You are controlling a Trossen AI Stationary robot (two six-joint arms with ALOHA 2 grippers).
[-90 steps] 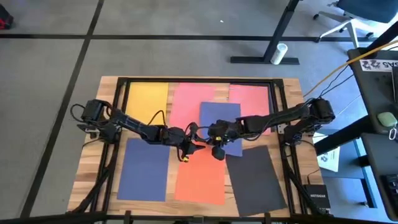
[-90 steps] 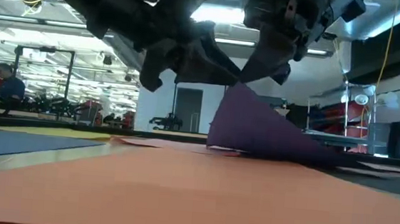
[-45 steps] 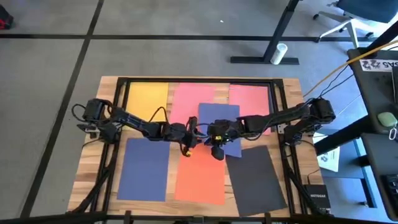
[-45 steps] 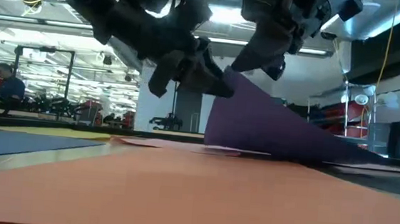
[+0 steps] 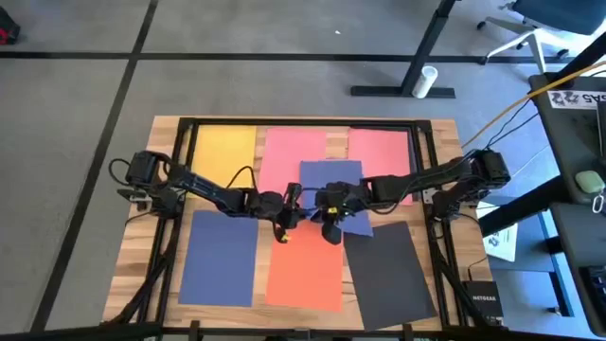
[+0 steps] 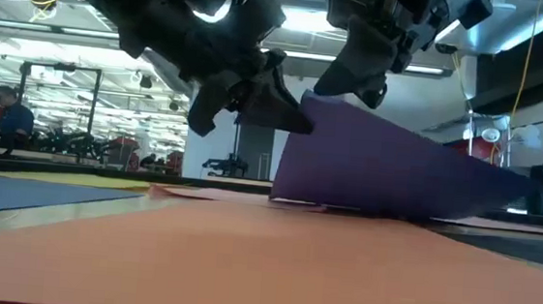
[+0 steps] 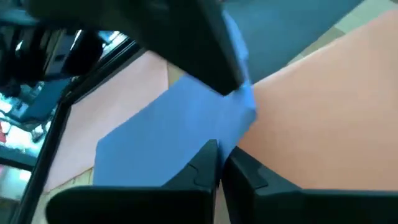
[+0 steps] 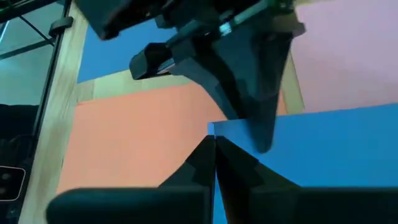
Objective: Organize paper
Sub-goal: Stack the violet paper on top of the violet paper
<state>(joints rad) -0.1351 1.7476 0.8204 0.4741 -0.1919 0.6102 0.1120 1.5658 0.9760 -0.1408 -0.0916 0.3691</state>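
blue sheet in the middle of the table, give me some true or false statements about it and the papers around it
1. Both grippers meet at the raised corner of the thin blue paper sheet. True: the left gripper and the right gripper are both there.
2. The blue sheet lies flat on the table. False: in the low view one edge is lifted.
3. The orange paper sheet sits nearer the front edge than the lifted sheet. True.
4. The yellow paper sheet is held by the left gripper. False: it lies untouched at the far left.
5. The black paper sheet lies left of the orange one. False: it lies on its right.
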